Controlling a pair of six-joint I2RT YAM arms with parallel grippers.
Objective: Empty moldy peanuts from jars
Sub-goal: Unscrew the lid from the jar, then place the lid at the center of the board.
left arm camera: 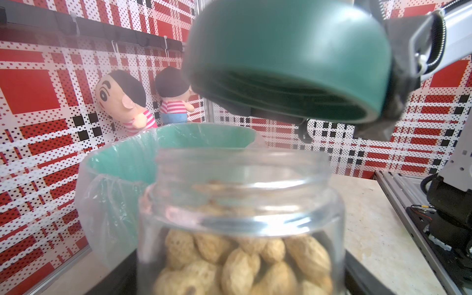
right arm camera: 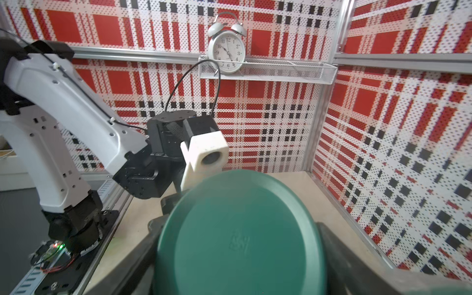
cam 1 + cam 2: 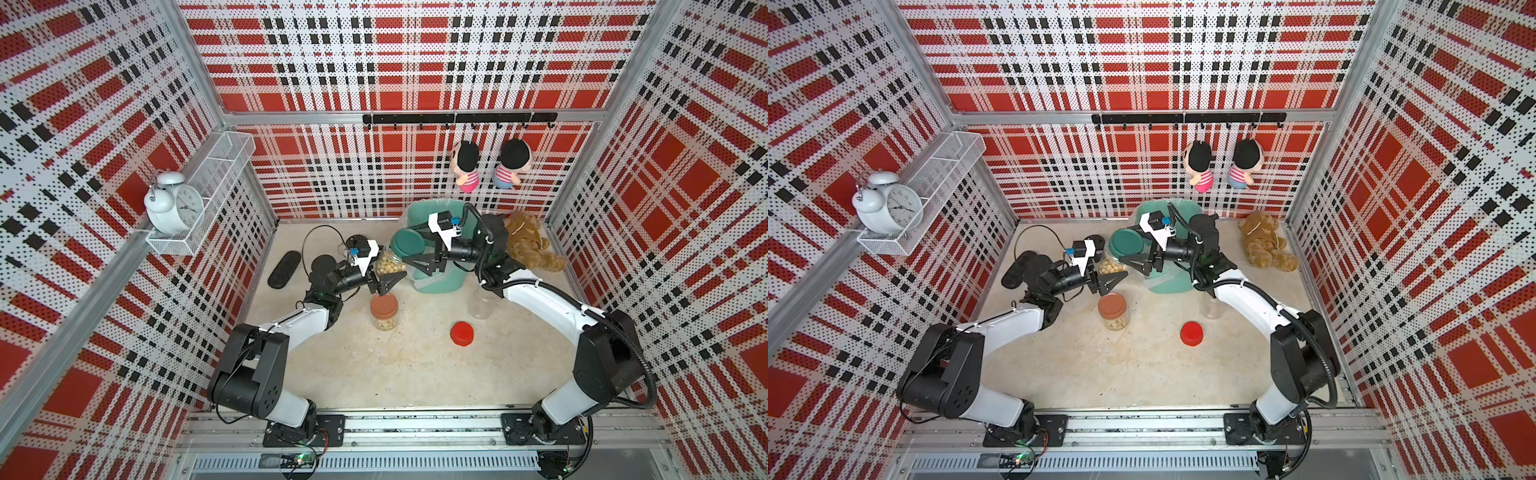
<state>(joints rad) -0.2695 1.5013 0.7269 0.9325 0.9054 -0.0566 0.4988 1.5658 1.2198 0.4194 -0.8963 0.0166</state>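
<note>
– Left gripper [image 3: 386, 277] is clamped round the open jar [image 1: 242, 184] at the centre of a top view, with the peanuts [image 1: 242, 260] inside. Can you see the lid [image 2: 240, 237]?
– Yes. It's off, just up and right of the jar, pinched in your right gripper [image 3: 415, 249].
– Then uncapping looks done. Next, I'd say, carry the jar right over the bin [image 3: 440, 286] and tip it, keeping the lid clear.
</note>
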